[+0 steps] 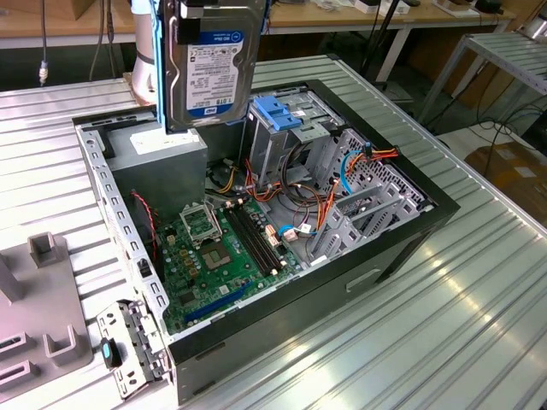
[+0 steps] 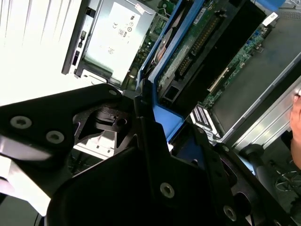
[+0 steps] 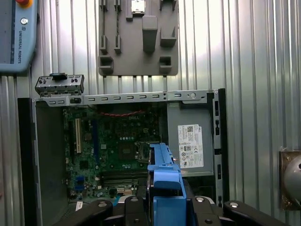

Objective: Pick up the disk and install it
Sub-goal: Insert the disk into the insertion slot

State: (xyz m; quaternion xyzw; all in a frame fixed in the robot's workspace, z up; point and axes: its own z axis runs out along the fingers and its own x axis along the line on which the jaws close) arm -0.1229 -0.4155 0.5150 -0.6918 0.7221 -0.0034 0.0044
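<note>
The disk [image 1: 214, 67] hangs upright in open air above the open case [image 1: 389, 256], over the corner with the grey box [image 1: 162, 158] and clear of the case's rim. The cage [image 1: 273, 137] stands lower, toward the exterior view's right. The claw [image 3: 167, 209] is clenched on the disk's blue edge, fingers [image 3: 136, 212] on both sides.

1. The black gripper [image 3: 165, 209] holds the blue-edged disk [image 3: 163, 172].
2. Beyond it sits an open computer case [image 3: 127, 97] with a green board [image 3: 108, 150].
3. A grey block [image 3: 138, 42] lies on the ridged counter [image 3: 254, 70].
</note>
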